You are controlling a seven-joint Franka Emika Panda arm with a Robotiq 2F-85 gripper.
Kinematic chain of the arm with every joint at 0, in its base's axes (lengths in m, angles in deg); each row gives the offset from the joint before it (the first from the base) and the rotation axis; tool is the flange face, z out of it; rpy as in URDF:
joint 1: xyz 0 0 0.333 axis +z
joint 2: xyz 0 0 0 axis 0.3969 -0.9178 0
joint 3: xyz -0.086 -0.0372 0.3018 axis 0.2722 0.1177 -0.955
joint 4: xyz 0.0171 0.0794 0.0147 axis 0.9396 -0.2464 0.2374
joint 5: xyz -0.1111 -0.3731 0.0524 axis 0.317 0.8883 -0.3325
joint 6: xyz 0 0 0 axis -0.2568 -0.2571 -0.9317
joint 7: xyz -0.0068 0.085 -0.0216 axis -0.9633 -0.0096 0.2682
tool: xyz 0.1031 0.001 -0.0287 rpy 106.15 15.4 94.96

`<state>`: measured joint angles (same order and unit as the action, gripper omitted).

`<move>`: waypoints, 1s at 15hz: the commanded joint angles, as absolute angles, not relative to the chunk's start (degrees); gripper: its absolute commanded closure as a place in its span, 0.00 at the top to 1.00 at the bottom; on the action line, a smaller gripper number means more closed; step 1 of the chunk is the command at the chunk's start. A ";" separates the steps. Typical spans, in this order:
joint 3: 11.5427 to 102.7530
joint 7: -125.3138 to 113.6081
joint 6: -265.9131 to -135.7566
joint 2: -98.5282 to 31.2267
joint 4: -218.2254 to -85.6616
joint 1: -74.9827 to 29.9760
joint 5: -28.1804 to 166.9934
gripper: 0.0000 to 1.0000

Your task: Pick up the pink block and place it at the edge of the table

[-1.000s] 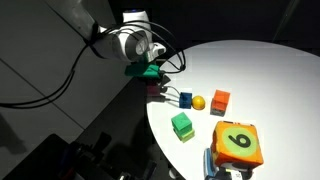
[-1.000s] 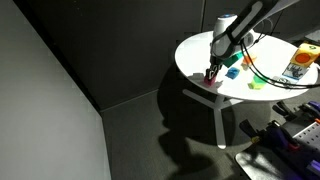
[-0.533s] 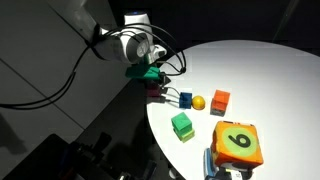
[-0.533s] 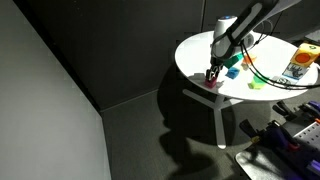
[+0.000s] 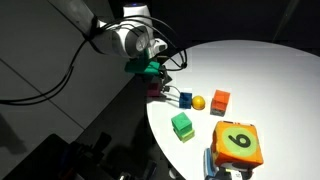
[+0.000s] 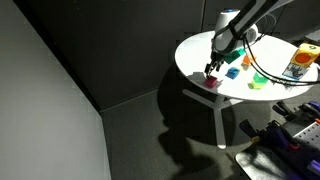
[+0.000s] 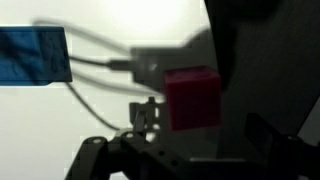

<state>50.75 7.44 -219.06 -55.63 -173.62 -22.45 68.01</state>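
Since your gripper (image 5: 154, 74) hangs just above the pink block (image 5: 157, 92) with its jaws spread wide and nothing between them, the block reads as set down, not carried. In the wrist view the pink block (image 7: 192, 97) sits free on the white top, with both dark fingers clear of its sides. It rests right at the curved left rim of the table (image 5: 260, 70), where the task wants it, so I judge the placing done. To its right lie a blue cube (image 5: 186, 99), an orange cube (image 5: 221, 100), a green cube (image 5: 182, 125) and, farthest, the big numbered box (image 5: 239, 145). All sit apart from the block, so lifting straight up should disturb nothing.
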 commanded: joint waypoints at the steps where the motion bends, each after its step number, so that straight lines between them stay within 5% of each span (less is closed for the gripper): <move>1: 49.31 7.14 -219.81 -50.62 -177.29 -24.51 66.47 1.00; 15: 54.07 4.13 -211.57 -33.13 -189.40 -21.96 72.34 1.00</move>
<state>53.31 5.85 -214.42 -38.89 -185.10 -22.67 69.98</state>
